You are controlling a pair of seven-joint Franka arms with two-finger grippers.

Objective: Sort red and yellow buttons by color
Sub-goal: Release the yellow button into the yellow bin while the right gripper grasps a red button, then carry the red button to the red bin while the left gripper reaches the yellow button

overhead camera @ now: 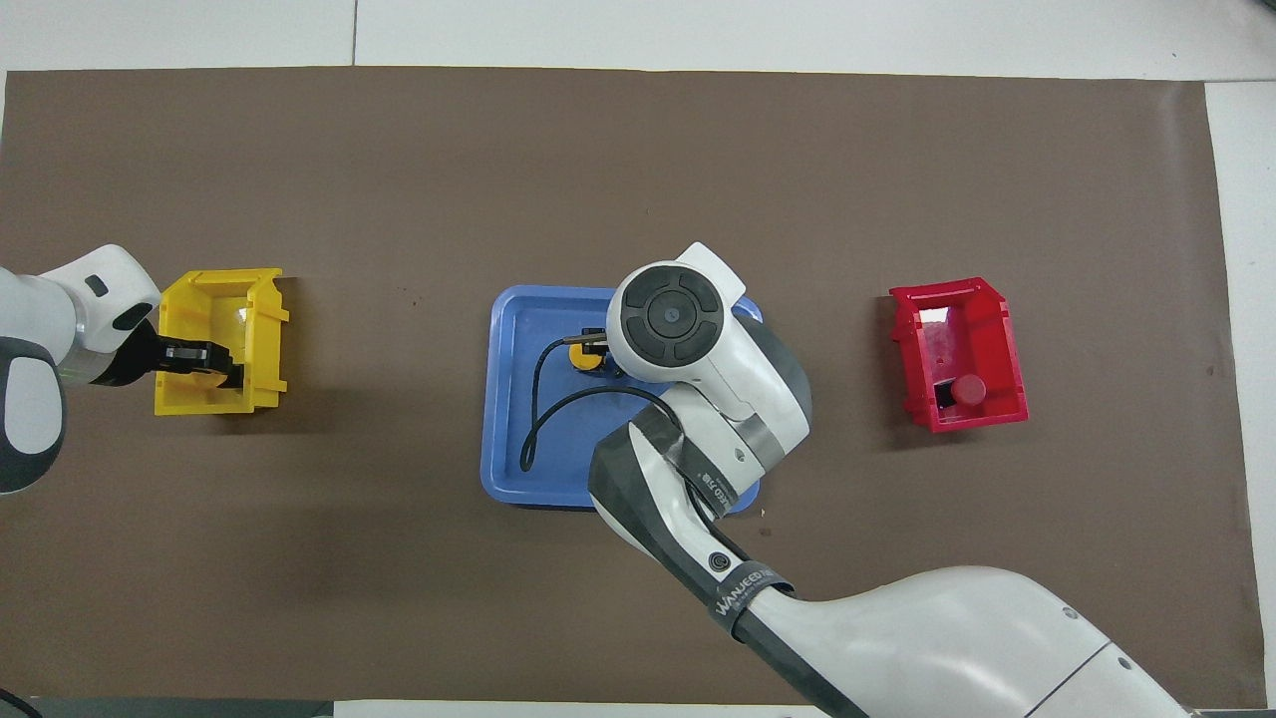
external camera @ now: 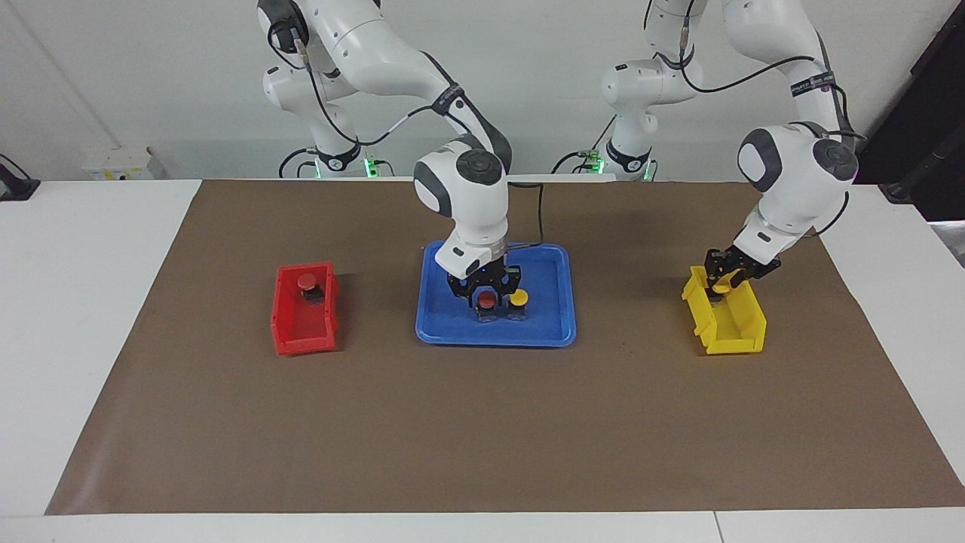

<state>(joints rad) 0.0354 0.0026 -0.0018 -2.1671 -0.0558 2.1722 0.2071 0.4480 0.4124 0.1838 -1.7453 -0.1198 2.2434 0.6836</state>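
A red button [external camera: 488, 300] and a yellow button [external camera: 518, 299] stand side by side in the blue tray [external camera: 558, 332]. My right gripper [external camera: 486, 290] is low over the red button, open, with a finger on each side of it. In the overhead view the right arm hides that red button; the tray's yellow button [overhead camera: 586, 357] shows. My left gripper [external camera: 724, 283] is opening at a second yellow button [external camera: 722, 286], over the yellow bin [external camera: 742, 332], at the end nearer the robots. A second red button [external camera: 306, 281] lies in the red bin [external camera: 290, 332].
The red bin [overhead camera: 997, 319] sits toward the right arm's end of the brown mat, the yellow bin [overhead camera: 259, 329] toward the left arm's end, the blue tray [overhead camera: 498, 399] between them. A black cable [overhead camera: 533, 419] hangs over the tray.
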